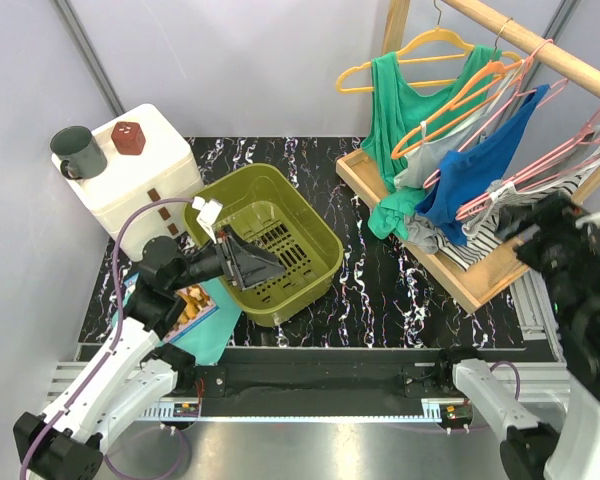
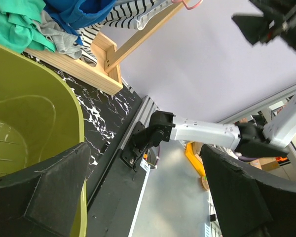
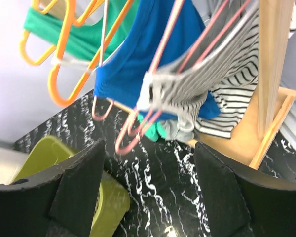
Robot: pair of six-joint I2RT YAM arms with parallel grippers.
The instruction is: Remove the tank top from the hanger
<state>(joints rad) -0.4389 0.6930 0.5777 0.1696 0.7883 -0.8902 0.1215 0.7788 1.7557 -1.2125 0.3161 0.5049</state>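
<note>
The black-and-white striped fabric tank top (image 3: 232, 94) hangs limp, light and soft on a pink wire hanger (image 3: 164, 42), just ahead of the right gripper (image 3: 148, 148), whose fingers stand spread and empty, so pinching its bunched shoulder strap looks surest

A robot lab cell: plain panel walls (image 1: 240, 60), aluminium frame rails (image 1: 536, 300), staged clothes rack (image 1: 480, 290).
</note>
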